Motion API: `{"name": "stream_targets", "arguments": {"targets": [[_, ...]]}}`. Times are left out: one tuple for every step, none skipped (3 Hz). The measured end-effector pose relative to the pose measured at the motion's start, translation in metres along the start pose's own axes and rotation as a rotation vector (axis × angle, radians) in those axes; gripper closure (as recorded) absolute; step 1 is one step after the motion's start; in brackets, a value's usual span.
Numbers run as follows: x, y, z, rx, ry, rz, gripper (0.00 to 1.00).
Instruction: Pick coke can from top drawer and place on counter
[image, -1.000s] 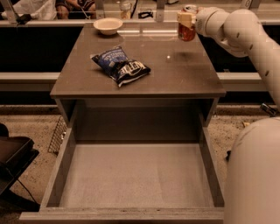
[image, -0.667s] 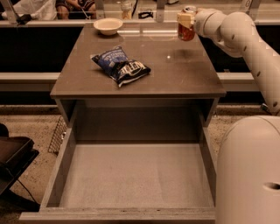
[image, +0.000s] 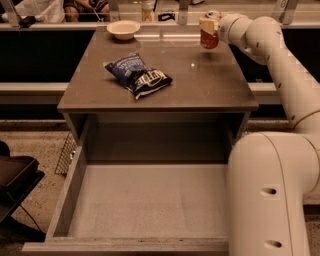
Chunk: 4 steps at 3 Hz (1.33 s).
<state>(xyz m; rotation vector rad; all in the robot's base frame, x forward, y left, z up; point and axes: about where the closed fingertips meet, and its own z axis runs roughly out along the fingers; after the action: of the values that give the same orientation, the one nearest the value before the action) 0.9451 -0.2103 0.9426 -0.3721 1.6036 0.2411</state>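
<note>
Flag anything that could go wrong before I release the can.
1. The gripper grips the coke can close to the far right corner of the counter; if it tips on release, it could roll off the edge.
2. I cannot tell whether the can's base touches the counter, so opening now might drop it.
3. The top drawer stands open beside the robot's body; pulling back carelessly could bump it.

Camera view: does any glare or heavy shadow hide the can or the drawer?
Camera view: warm, dim light; glare streaks the counter's far edge beside the bowl, not the coke can, which the gripper holds at the far right; the counter shades the back of the top drawer, whose floor is evenly lit.
</note>
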Motion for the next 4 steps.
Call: {"name": "stream_targets", "arguments": {"targets": [[0.019,0.000,0.008,-0.008,0.022,0.026,1.00],[0.036,0.001,0.013,-0.010,0.036,0.054,1.00],[0.038,0.003,0.016,-0.013,0.038,0.056,0.85],[0.040,0.006,0.018,-0.016,0.040,0.057,0.62]]}}
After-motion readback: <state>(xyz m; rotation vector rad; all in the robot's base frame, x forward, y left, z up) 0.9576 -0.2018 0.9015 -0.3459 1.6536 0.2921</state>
